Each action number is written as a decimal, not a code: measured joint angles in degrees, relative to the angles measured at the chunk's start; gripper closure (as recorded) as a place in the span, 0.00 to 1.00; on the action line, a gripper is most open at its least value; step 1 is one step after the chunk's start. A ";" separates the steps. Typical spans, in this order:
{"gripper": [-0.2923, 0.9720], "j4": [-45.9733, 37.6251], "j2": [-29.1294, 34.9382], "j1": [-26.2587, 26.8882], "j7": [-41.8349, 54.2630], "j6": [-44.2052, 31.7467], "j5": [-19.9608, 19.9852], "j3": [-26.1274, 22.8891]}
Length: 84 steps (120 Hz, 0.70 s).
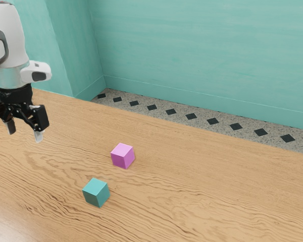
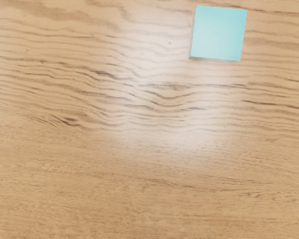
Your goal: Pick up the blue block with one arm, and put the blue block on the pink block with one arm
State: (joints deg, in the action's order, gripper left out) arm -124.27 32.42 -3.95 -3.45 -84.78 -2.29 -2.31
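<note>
While the black two-finger gripper [image 1: 24, 132] hangs at the upper left of the exterior view, above the light wooden table [image 1: 217, 191], its fingers are held apart with nothing between them. The small teal-blue block [image 1: 96, 192] is found low and left of centre, resting flat on the wood. The pink cube-shaped block [image 1: 122, 155] sits near it, up and to the right, not touching. In the wrist view the teal-blue block lies well off from under the hand. A descent made without centring could clip an edge and shove it away, possibly into the pink block. Its faces seem nearly square to the fingers, so a corner grip and slip are less risked.
</note>
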 joint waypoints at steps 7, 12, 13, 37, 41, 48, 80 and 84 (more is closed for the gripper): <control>0.23 -6.56 -1.51 0.08 -0.70 -5.77 -0.21 0.69; 0.23 -8.82 -3.98 0.16 -1.16 -9.75 -0.31 0.47; 0.23 -9.09 -4.62 0.17 -1.25 -10.54 -0.32 0.14; 0.23 -10.87 -17.16 0.36 -2.68 -27.89 0.45 -2.25; 0.23 -10.90 -18.79 0.49 -2.34 -30.73 0.71 -3.14; 0.23 -10.90 -21.88 0.61 -1.43 -35.48 1.85 -4.09; 0.23 -12.79 -27.84 0.49 2.92 -49.65 5.46 -5.35; 0.23 -13.53 -27.89 0.30 3.35 -50.90 5.79 -5.30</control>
State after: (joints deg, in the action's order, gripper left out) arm -137.80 4.53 -3.66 -0.10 -135.68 3.50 -7.61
